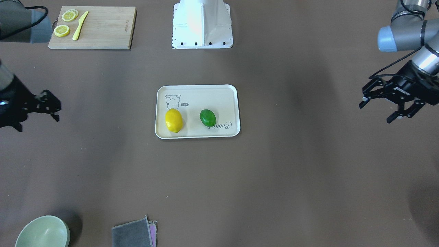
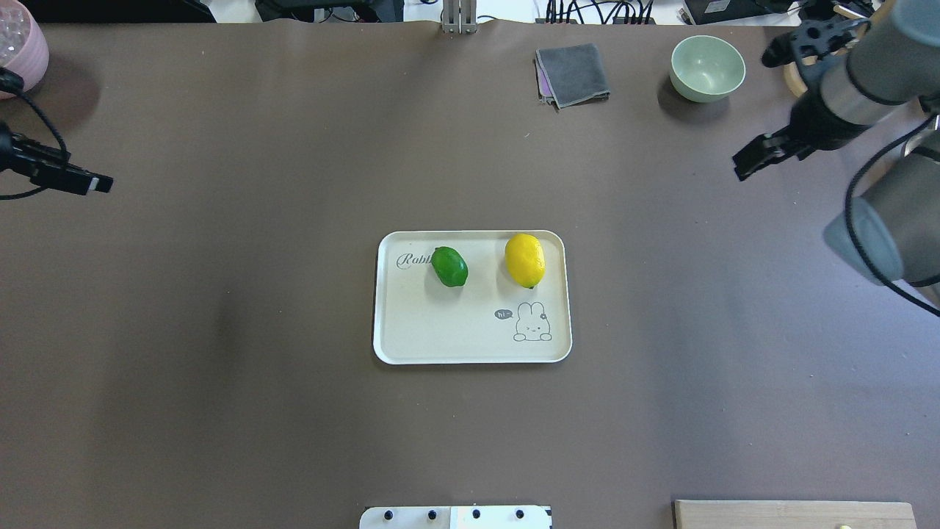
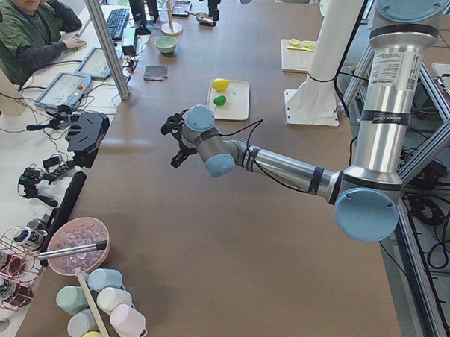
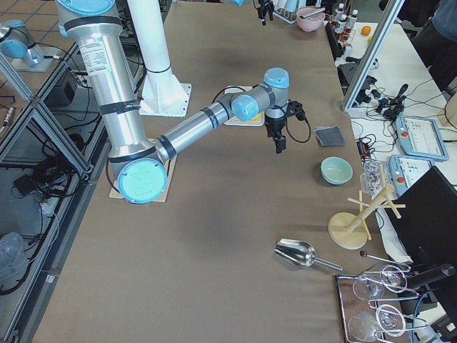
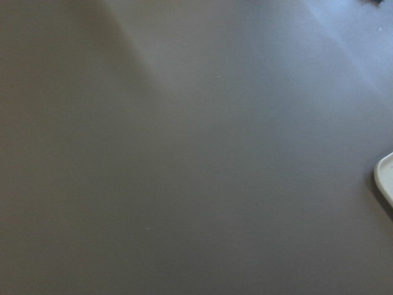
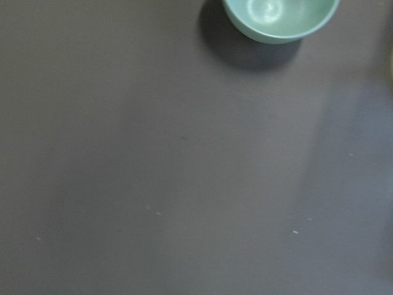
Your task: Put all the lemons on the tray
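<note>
Both lemons lie inside the flat cream-beige rectangular tray (image 1: 205, 99) at mid-table (image 1: 308, 171). The bright yellow oval lemon (image 1: 174, 120) sits just below the rabbit drawing. The glossy green oval lemon (image 1: 208, 118) overlaps the "Rabbit" lettering. The two fruits do not touch. Task looks complete.

Left arm (image 1: 411, 34): jaws spread, empty, well apart from tray. Right arm (image 1: 20, 20): jaws look spread, empty, also well apart.

Risk, as judged: the fruits are rounded and the rim is low, so a nudge to the tray or an arm sweeping low across it could roll one out onto the table. Small chance with the arms this far off.

Pale green round bowl (image 1: 24, 233) at table's edge: empty. Tray holds only the two lemons.
</note>
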You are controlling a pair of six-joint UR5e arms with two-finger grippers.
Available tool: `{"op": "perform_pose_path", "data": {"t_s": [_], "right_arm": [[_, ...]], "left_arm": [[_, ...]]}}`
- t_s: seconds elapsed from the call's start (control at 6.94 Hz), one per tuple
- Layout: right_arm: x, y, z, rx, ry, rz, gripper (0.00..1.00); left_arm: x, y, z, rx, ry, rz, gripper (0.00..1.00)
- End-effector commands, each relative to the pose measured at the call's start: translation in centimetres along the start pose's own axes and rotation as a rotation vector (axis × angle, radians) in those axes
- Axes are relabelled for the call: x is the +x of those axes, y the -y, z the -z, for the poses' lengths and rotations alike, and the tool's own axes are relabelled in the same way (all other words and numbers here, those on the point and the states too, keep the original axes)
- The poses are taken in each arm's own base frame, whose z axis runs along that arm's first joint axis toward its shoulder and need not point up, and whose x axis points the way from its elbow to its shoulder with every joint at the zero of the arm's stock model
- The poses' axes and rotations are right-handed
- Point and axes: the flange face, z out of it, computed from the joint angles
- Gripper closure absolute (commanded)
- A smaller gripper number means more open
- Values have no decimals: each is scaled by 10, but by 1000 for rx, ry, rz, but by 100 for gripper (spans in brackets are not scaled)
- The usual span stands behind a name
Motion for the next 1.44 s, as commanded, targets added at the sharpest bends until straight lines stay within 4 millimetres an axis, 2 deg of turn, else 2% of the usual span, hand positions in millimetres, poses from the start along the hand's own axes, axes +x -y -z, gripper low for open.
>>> {"op": "perform_pose_path", "data": {"t_s": [0.0, 0.14, 0.29, 0.43, 0.58, 0.72, 0.86, 1.15, 1.3], "right_arm": [[116, -74, 23, -19, -66, 83, 0], [157, -105, 34, -27, -60, 74, 0], [194, -141, 44, -18, -22, 25, 0], [209, -184, 31, -47, 42, -47, 0], [221, -219, 20, -73, 56, -105, 0], [230, -240, 19, -80, 60, -150, 0], [238, -257, 6, -110, 68, -182, 0], [235, -248, 8, -110, 112, -198, 0], [228, -233, 20, -151, 116, -234, 0]], "left_arm": [[-90, -22, 80, -71, 44, -28, 1], [-123, -36, 109, -121, 58, -40, 1], [-144, -49, 129, -160, 67, -62, 1], [-155, -91, 130, -184, 60, -28, 1], [-164, -147, 118, -234, 46, 74, 1], [-176, -163, 113, -249, 57, 95, 1], [-178, -191, 107, -260, 71, 97, 1], [-182, -190, 106, -313, 104, 129, 1], [-182, -172, 107, -346, 96, 190, 1]]}}
